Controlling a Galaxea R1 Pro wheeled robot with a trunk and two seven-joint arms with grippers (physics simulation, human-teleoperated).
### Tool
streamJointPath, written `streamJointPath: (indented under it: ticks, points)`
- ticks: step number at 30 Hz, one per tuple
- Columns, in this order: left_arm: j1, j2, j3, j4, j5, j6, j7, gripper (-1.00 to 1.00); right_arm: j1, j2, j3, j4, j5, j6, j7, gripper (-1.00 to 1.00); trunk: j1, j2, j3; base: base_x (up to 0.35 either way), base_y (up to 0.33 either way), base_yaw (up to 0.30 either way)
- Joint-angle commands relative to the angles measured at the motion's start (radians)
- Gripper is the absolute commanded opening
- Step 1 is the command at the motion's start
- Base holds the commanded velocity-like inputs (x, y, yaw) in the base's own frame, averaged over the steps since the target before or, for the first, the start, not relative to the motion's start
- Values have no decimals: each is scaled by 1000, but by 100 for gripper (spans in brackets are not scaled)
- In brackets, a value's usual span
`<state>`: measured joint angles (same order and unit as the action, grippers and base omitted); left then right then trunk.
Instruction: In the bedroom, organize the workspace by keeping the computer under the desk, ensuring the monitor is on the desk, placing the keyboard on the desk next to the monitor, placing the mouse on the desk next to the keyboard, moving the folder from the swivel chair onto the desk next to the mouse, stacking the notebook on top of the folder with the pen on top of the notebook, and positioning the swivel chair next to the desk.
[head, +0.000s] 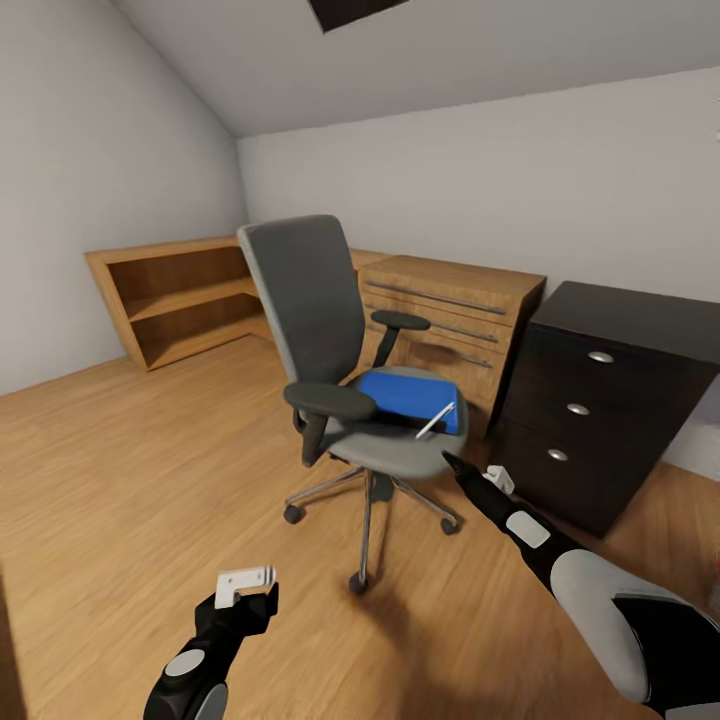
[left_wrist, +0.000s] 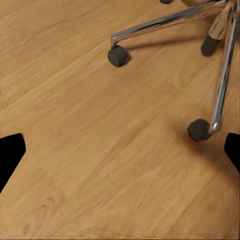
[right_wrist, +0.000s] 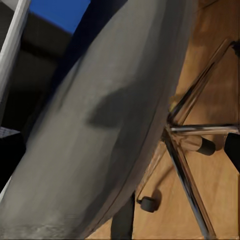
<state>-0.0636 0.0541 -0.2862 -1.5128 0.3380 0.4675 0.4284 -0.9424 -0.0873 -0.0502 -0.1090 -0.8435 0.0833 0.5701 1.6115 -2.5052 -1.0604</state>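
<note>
- Head view: the swivel chair is standing on the wooden floor in the middle of the room, its grey back turned toward the left wall.
- The folder, bright blue, is lying flat on the chair's seat, toward the seat's rear right side.
- The pen, thin and white, is resting on the seat with one end overlapping the folder's front right corner, just beside the seat's right edge.
- The right gripper is reaching toward the seat's front right edge, its dark tip just beside the seat rim below the pen; whether its fingers are apart or together cannot be told.
- Right wrist view: the seat's grey top is looming close, with a sliver of blue folder and the white pen above it and the chrome base beyond.
- The left gripper is hovering low over bare floor, well apart from the chair.
- Left wrist view: its fingers are spread wide at the frame's edges, holding nothing, with two casters ahead.
- Light wooden shelving, a wooden drawer unit and a dark drawer cabinet are lining the far wall.
</note>
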Motion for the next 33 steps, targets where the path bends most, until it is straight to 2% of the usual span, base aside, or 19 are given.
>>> streamJointPath:
  ticks: [1, 12, 22, 33]
  points:
    - [-1, 1, -3, -1, 10, 2, 10, 100, 0, 0, -5, 0, -5, 9, 4, 100, -1, 0, -1, -285, 0, 0]
    - [-1, 1, -9, -1, 10, 2, 13, 100, 0, 0, -5, 0, -3, 9, 4, 100, -1, 0, -1, -162, 0, 0]
    - [-1, 1, -10, -1, 10, 2, 13, 100, 0, 3, -3, 0, -3, 7, 4, 100, -1, 0, -1, -25, 0, 0]
    - [-1, 1, -10, -1, 10, 2, 13, 100, 14, 26, -2, 0, -2, 7, 4, 100, -1, 0, -1, -1, 0, 0]
